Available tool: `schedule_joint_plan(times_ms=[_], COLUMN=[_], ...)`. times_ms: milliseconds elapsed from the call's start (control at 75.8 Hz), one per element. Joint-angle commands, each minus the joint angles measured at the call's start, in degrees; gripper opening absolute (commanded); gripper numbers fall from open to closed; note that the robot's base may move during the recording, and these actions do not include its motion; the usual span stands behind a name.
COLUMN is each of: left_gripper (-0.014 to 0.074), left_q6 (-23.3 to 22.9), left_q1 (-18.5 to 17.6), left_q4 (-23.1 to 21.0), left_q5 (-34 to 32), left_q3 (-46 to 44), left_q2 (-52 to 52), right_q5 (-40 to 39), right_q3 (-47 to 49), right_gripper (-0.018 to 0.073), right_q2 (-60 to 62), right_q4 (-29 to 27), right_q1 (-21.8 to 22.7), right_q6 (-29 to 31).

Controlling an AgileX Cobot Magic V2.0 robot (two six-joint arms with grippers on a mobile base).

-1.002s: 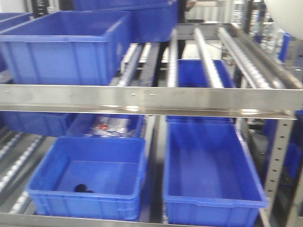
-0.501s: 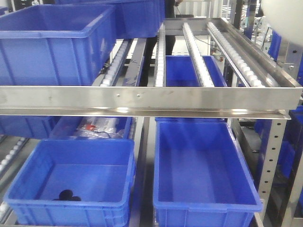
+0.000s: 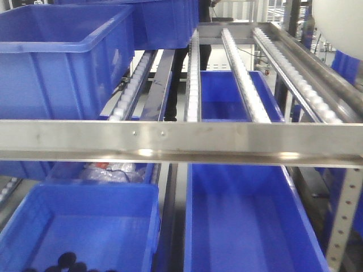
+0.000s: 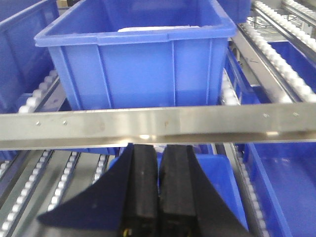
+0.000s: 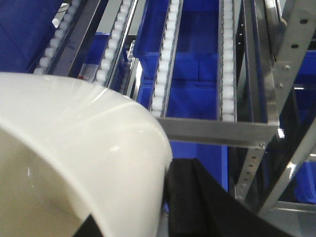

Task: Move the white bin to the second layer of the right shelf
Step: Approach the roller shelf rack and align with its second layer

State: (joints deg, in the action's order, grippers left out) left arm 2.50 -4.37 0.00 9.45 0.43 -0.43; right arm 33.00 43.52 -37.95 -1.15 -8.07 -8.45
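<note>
The white bin point(image 5: 74, 148) fills the lower left of the right wrist view, glossy and off-white. My right gripper point(image 5: 143, 202) is shut on its wall, one black finger point(image 5: 197, 197) outside and the other showing inside at the bottom edge. In the front view only a curved part of the white bin point(image 3: 340, 22) shows at the top right. The right shelf second layer point(image 3: 244, 85) has white roller lanes behind a steel front rail point(image 3: 181, 141); it also lies ahead of the bin point(image 5: 163, 74). My left gripper point(image 4: 159, 148) is shut on nothing, just below the rail.
A large blue crate point(image 3: 57, 56) sits on the left of the roller level, also in the left wrist view point(image 4: 133, 59). Below the rail stand two blue crates point(image 3: 249, 215) point(image 3: 79, 226), the left one holding small black items point(image 3: 65, 262). A perforated steel post point(image 3: 346, 215) stands at the right.
The shelf has grown larger and its front rail sits lower in the front view: I have come closer. The white bin stays at the top right corner.
</note>
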Motion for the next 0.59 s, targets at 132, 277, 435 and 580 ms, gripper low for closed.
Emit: schedule_joint_plan(times_ms=[132,277,435,580], left_gripper=[0.0085,0.0085,0.0085,0.0085], left_q6=[-0.3,-0.3,-0.3,-0.3], left_q1=[-0.15,-0.15,-0.15,-0.15], left_q4=[0.0,0.0,0.0,0.0], left_q5=[-5.01,-5.01,-5.01,-5.01], left_q3=[2.11,2.11,2.11,2.11], left_q2=[-0.8,-0.8,-0.8,-0.8], right_q5=[-5.73,-5.73,-5.73,-5.73], right_q3=[1.79,1.79,1.79,1.79], right_gripper=[0.0055,0.0055,0.0055,0.0055], right_q2=[-0.02,-0.02,-0.02,-0.02], right_q4=[0.19,0.19,0.19,0.19], right_q1=[0.39,0.39,0.39,0.39], right_q6=[0.38,0.38,0.38,0.38])
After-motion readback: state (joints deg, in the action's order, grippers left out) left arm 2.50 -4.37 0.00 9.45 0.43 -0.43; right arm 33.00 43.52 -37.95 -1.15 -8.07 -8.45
